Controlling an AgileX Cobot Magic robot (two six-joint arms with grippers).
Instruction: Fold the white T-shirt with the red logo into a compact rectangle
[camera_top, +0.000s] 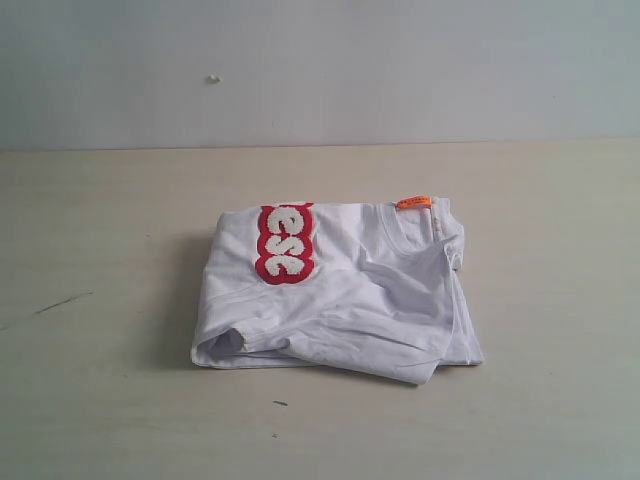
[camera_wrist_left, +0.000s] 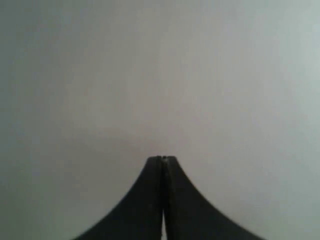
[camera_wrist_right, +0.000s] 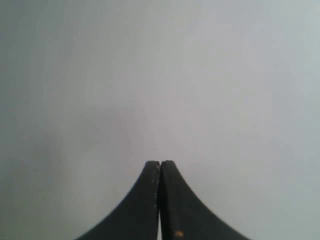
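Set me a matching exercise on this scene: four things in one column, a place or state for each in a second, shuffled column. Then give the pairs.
Things
1. white T-shirt
2. red logo
3. orange tag
4. left gripper

Place or state
a. shut, holding nothing
b. at the shirt's far edge, toward the right of the exterior view
c. lying folded on the table
d. partly showing on the top layer, toward the left of the exterior view

Pairs: 1-c, 2-d, 3-b, 4-a
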